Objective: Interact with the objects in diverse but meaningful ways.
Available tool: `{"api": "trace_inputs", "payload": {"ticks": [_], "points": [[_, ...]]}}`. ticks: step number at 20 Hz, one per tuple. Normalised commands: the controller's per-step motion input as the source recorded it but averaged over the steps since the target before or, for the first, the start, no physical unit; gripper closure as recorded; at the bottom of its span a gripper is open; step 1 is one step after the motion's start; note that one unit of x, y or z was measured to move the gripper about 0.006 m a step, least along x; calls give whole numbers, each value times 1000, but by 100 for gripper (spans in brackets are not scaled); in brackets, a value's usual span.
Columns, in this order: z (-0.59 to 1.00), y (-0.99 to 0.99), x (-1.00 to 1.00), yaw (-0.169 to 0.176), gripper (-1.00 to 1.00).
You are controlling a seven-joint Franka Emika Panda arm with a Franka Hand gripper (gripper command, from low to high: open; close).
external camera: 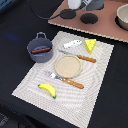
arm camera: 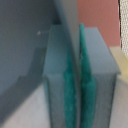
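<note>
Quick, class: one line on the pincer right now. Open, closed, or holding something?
Pincer: closed, the green pads pressed together in the wrist view with nothing visible between them; partly visible at the top edge of the exterior view.

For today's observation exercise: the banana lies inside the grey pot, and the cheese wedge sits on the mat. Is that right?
Not quite. In the exterior view the pot holds a dark brown bar; the banana lies on the mat. The cheese wedge is on the mat, as stated.
</note>
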Motion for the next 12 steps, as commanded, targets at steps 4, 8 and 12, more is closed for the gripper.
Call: {"api": "trace_inputs", "payload": {"ticks": [4,8,12], "points": [[0,393,314,-4,100],[0,388,182,0,100],[0,324,329,0,100]]}}
